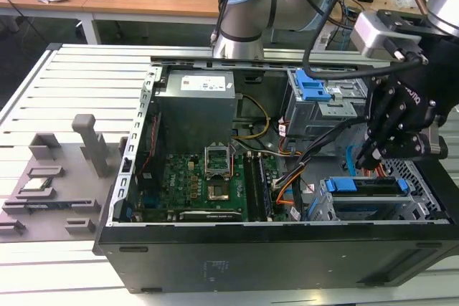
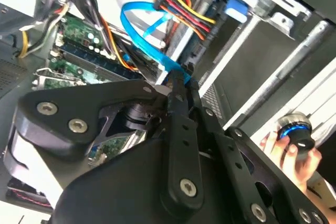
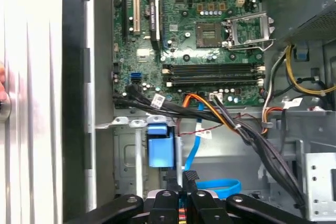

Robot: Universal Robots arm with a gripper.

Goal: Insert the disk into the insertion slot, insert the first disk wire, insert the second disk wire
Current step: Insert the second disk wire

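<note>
The gripper point(image 1: 362, 157) is closed on the blue wire point(image 2: 137, 31), bringing its plug toward the disk point(image 1: 367, 185) in the insertion slot point(image 1: 416, 209).

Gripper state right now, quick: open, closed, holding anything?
Gripper: closed, pinching the blue flat cable near its connector, just above the disk seated in the insertion slot.

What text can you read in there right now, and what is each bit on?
Only "DELL" quotable.
Power supply sticker: print too small.
Motherboard markings: "DELL", the rest too small.
White tag on the black cable bundle: blurred.
Blue wire in the claw: no print seen.
</note>
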